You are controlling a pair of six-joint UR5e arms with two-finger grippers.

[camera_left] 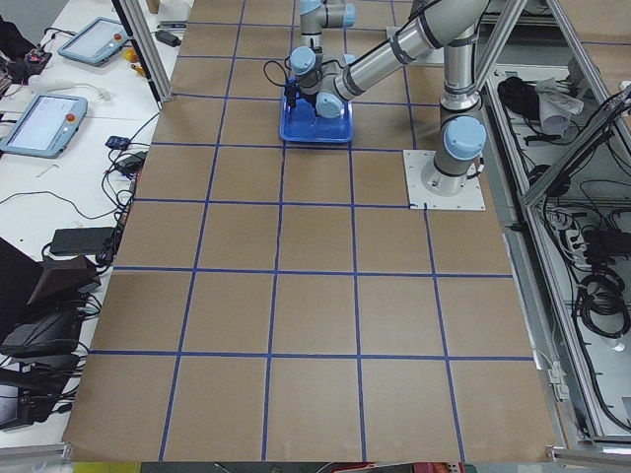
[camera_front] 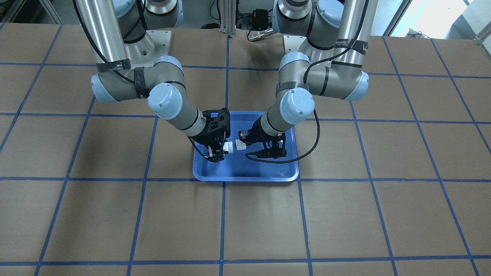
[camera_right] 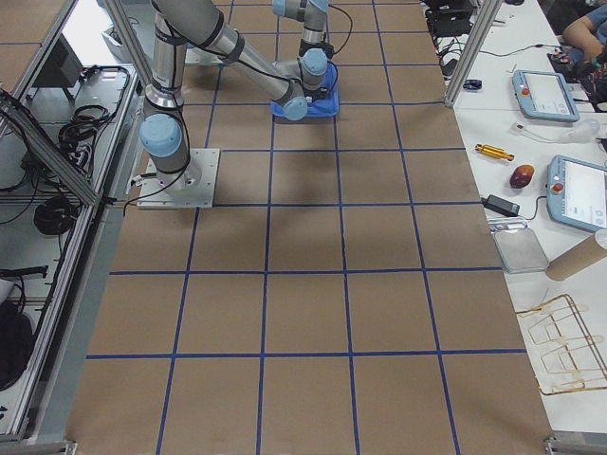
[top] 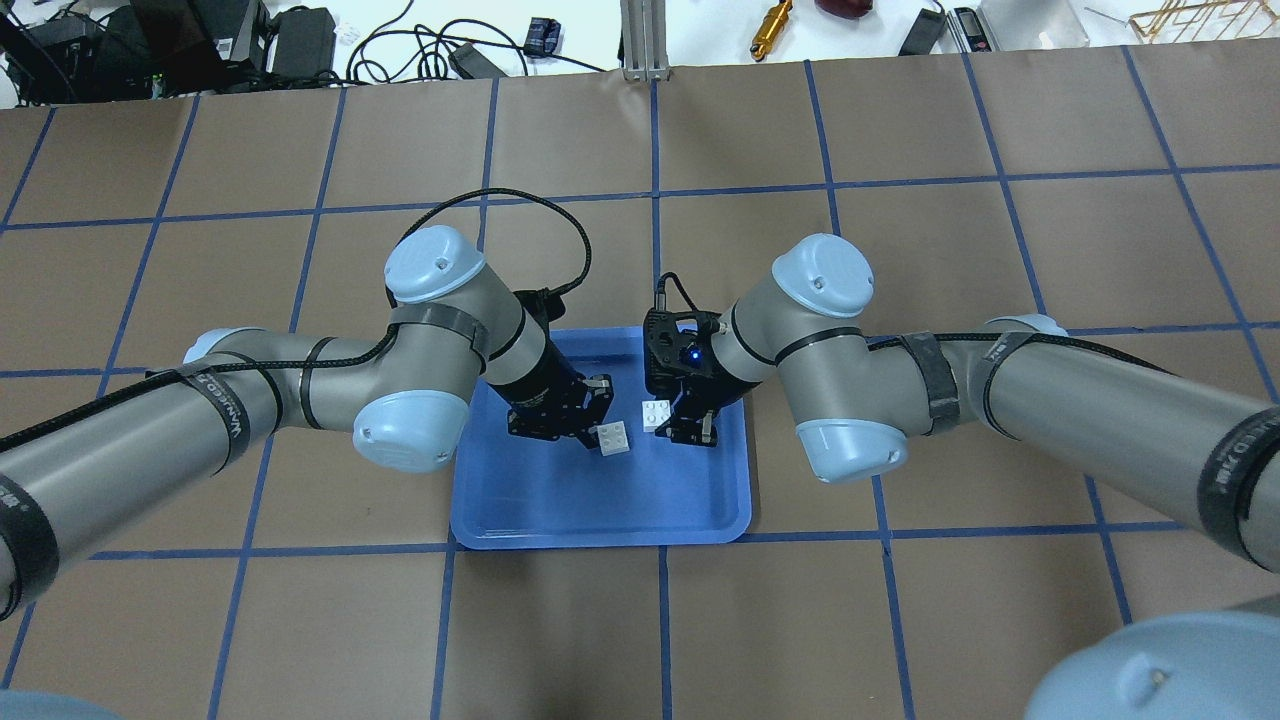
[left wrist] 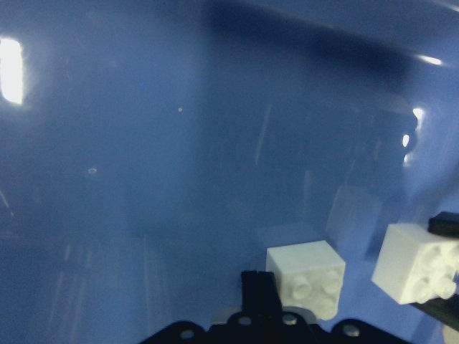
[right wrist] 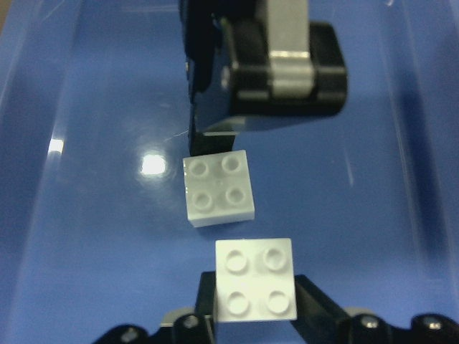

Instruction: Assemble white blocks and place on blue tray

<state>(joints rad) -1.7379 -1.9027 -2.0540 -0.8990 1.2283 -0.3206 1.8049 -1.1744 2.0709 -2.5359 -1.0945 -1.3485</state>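
The blue tray (top: 600,505) lies at the table's middle, also in the front view (camera_front: 245,170). My left gripper (top: 602,432) is shut beside a white four-stud block (top: 614,438) in the tray; the left wrist view shows this block (left wrist: 307,276) at the fingers. My right gripper (top: 668,420) is shut on a second white block (top: 656,413), seen between its fingers in the right wrist view (right wrist: 256,281). The two blocks are side by side with a small gap, studs up. In the right wrist view the block by the left gripper sits just beyond mine.
The table is brown paper with a blue tape grid (top: 660,620). Cables and tools (top: 420,40) lie past the far edge. Both arms' elbows lean in over the tray's two sides. Operator tablets (camera_right: 545,95) sit on a side bench.
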